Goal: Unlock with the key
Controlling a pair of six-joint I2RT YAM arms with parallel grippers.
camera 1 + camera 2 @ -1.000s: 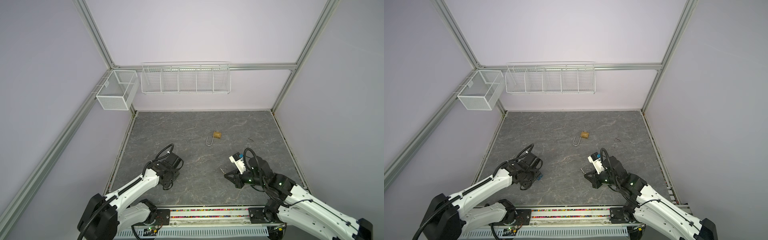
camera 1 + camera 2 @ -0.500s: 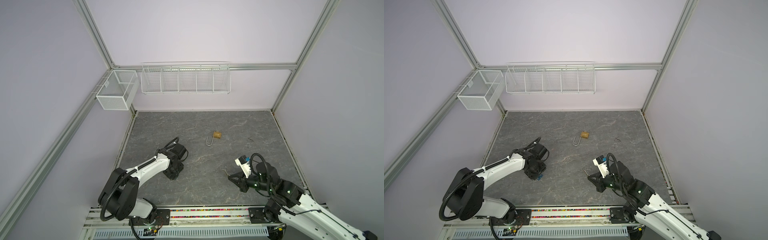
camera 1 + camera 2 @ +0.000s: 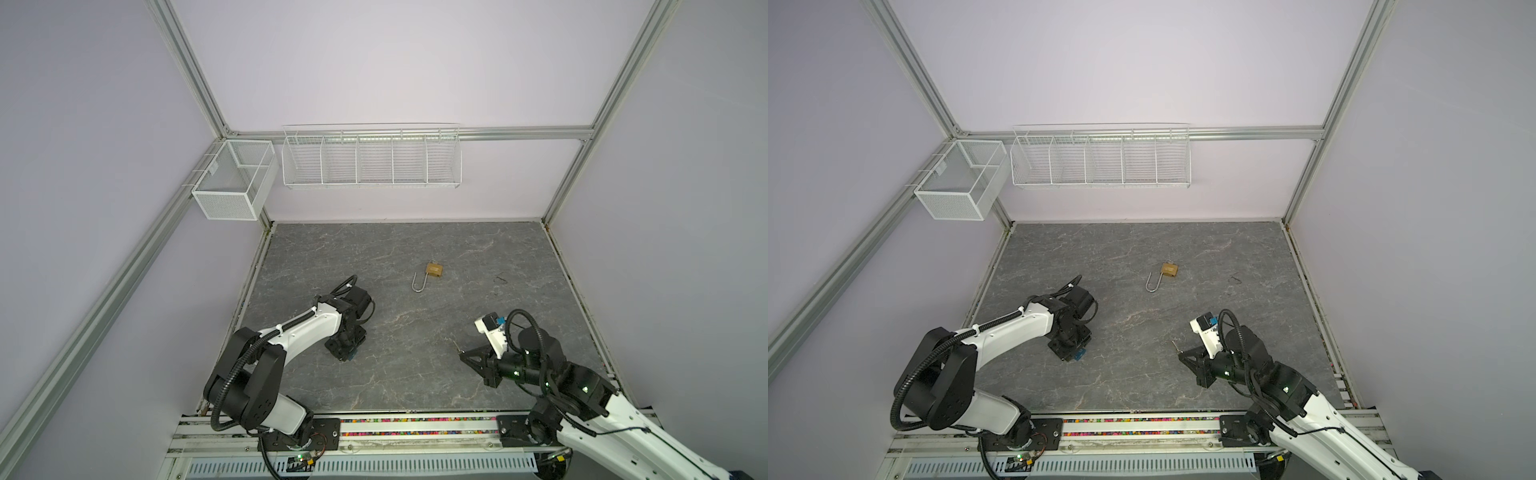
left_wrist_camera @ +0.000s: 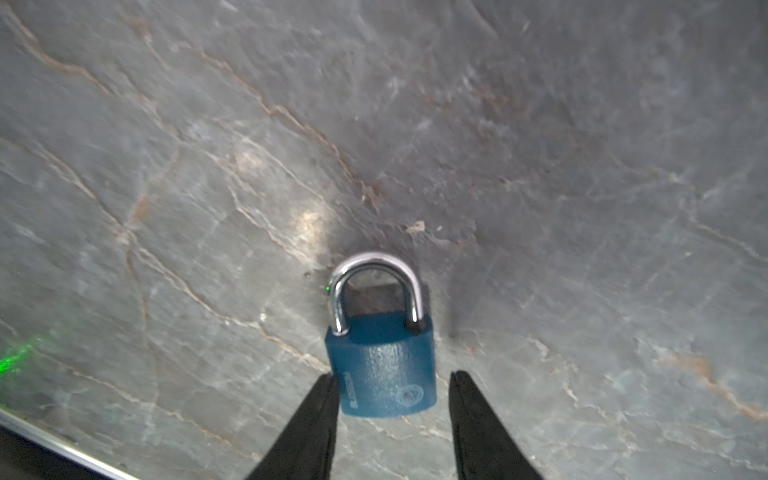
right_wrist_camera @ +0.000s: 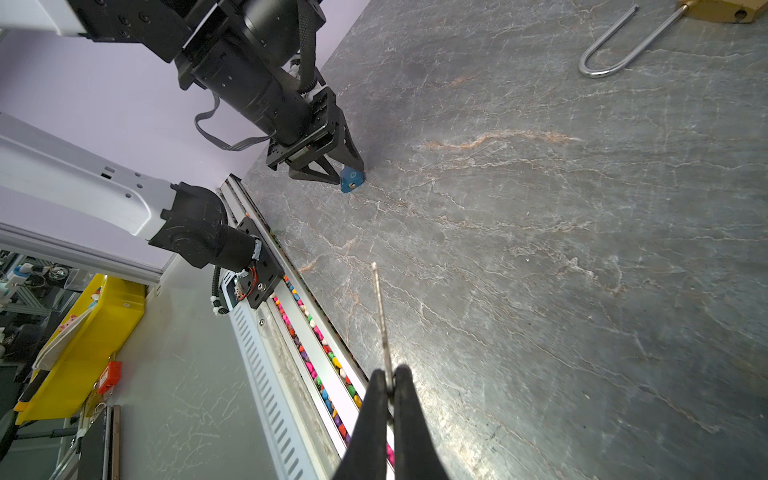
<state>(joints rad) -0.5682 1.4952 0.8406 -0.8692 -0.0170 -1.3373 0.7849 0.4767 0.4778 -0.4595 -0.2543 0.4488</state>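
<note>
The blue lock [image 4: 380,365] lies flat on the tabletop [image 3: 415,374] near the front left, directly under the left tool [image 4: 393,375]. Its long axis runs in line with that tool, with the shackle pointing away from the wrist. The keyhole [image 5: 352,181] end faces across toward the right arm. The left tool is about half open and straddles the lock body, with one finger [image 4: 322,411] touching its side and a gap showing at the other, so it has not yet gripped. The right tool [image 5: 390,374] is pinched tight on the key [image 5: 380,316], whose blade sticks straight out roughly toward the lock but well apart from it. The next move probably depends on lining the blade up with the keyhole. A brass lock [image 3: 434,269], its shackle open, lies farther back.
</note>
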